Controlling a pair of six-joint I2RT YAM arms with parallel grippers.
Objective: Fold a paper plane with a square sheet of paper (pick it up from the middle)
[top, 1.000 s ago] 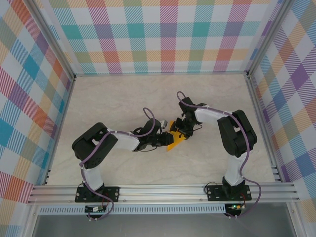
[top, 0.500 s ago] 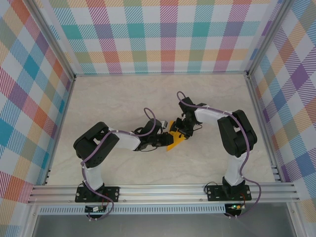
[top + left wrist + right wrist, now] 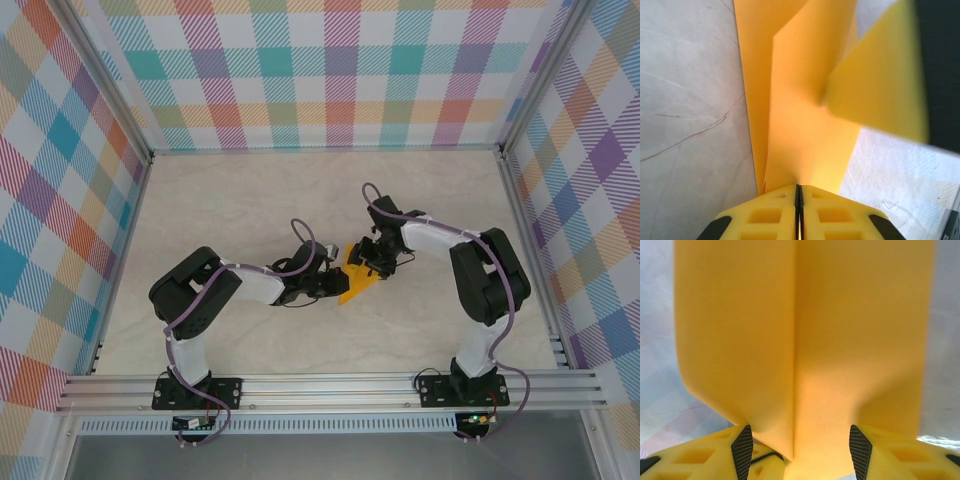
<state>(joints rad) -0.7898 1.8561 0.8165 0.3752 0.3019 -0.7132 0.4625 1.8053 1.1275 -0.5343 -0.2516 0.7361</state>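
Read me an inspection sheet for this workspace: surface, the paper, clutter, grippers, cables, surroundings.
Surface: pale marbled tabletop.
Job's things: orange-yellow paper, creased, held between the two grippers mid-table.
Clutter: nothing seen.
Grippers: left gripper shut on the paper's edge; right gripper has its jaws apart with the paper between them, grip unclear.
Cables: purple cables run along both arms.
Surroundings: plaid walls on three sides; aluminium rail at the near edge.
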